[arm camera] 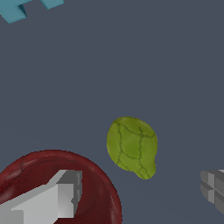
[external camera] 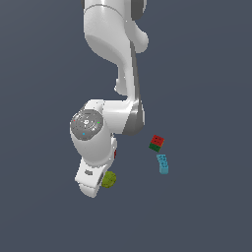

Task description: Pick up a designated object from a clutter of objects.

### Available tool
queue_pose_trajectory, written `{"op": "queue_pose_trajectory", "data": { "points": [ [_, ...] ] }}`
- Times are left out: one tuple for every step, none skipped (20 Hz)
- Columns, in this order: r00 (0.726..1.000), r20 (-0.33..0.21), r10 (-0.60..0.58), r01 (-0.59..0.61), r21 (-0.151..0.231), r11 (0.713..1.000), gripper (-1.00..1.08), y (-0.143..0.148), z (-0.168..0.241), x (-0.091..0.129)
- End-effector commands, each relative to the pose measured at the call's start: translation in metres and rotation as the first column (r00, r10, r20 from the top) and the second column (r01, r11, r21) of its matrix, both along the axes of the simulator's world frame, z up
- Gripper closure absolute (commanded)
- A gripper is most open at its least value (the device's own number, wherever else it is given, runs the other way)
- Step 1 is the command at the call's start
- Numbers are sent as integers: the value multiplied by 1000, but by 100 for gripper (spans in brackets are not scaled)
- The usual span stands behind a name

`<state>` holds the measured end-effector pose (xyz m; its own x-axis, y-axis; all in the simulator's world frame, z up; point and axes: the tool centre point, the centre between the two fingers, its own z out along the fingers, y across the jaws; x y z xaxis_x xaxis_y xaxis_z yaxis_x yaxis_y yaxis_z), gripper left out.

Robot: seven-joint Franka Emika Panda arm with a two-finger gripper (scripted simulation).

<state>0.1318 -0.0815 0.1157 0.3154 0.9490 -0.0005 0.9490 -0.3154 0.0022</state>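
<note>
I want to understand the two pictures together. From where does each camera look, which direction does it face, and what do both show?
Exterior view: sits off the arm, facing the arm and the floor; shows the white arm links, the yellow-green lump, red-and-green block and cyan brick.
Wrist view: sits on the wrist, looking down past the claw at the floor; two grey fingers show, one over the dark red bowl.
Shared: the yellow-green lump and cyan brick.
</note>
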Motion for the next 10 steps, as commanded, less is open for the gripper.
{"op": "queue_pose_trajectory", "data": {
  "points": [
    [999, 0, 41, -41, 0, 999, -92, -3, -8, 2],
    [999, 0, 54, -54, 0, 999, -92, -4, -11, 3],
    [998, -1, 66, -66, 0, 998, -92, -4, -14, 3],
    [997, -1, 76, -76, 1, 997, -92, -5, -16, 4],
    [996, -1, 86, -86, 1, 996, -92, -6, -18, 4],
    [996, -1, 94, -94, 1, 996, -92, -6, -20, 4],
    [995, -2, 100, -100, 1, 995, -92, -7, -21, 5],
    [994, -2, 106, -106, 1, 994, -92, -7, -23, 5],
    [994, -2, 110, -110, 1, 994, -92, -8, -24, 5],
    [994, -2, 113, -113, 1, 994, -92, -8, -24, 5]
  ]
}}
